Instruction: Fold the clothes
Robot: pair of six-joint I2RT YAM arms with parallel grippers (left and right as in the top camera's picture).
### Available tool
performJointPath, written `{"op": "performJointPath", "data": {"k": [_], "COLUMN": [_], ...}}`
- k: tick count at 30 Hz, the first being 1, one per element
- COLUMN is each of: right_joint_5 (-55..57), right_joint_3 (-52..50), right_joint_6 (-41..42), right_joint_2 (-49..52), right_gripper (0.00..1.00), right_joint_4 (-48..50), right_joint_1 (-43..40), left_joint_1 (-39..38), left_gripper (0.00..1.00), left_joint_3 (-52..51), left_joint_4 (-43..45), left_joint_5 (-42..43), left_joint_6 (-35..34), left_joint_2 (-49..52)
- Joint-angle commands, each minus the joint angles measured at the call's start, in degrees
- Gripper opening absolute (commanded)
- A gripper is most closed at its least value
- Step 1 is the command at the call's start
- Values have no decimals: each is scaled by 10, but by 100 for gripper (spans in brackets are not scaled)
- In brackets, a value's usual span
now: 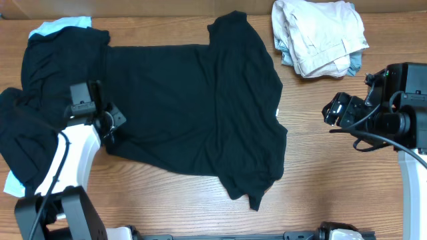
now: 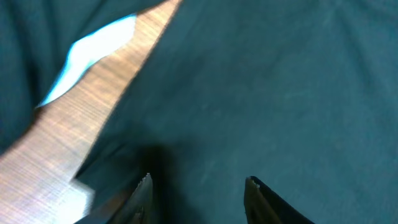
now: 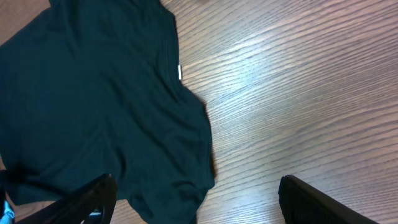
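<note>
Two grippers are hovering, jaws spread and empty: left gripper (image 2: pixel 198 190) over the shirt (image 1: pixel 193 100), right gripper (image 3: pixel 196 193) over table (image 3: pixel 298 93); only overhead is showing the cream pile (image 1: pixel 319 35).

Black short-sleeved shirt (image 1: pixel 193 107): soft matt cloth, lightly creased. Brown table (image 1: pixel 333 173): wood grain, faint sheen (glare streaks in right wrist view). Cream folded garments (image 1: pixel 319 33) at 1 o'clock: matt cloth, wrinkled.

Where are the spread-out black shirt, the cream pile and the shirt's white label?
black shirt (image 1: pixel 187 107), overhead view, middle of its body.
cream pile (image 1: pixel 320 30), overhead view, top fold.
white label (image 3: pixel 180 72), right wrist view, label's centre.
</note>
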Motion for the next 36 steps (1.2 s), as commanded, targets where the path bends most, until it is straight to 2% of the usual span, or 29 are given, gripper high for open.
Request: {"op": "performJointPath", "data": {"k": [1,5,11,16,19,25,30,36], "right_joint_5": [-1,-1,-1,-1,-1,0,-1,-1], "right_joint_3": [14,14,14,14,14,14,14,14], "right_joint_6": [-2,-2,-2,-2,-2,-4,-4,-4], "right_joint_2": [0,0,0,0,0,0,0,0], "right_gripper": [87,87,87,87,87,88,88,88], "right_joint_4": [2,0,5,1,-1,0,1,2], "right_joint_1": [2,2,2,2,2,2,2,2], "left_joint_1": [-17,-11,34,69,101,181,197,187], "left_gripper": [55,59,63,63,62,62,61,58], "left_joint_3": [12,26,97,91,52,-64,-116,-126], "left_joint_4": [24,-39,-249,-307,-295,-192,-115,-91], "left_joint_5": [5,27,30,36,69,166,172,169], "left_joint_6": [4,4,25,45,45,44,50,161], "left_joint_2": [23,15,-8,-37,-48,-54,-53,-53]}}
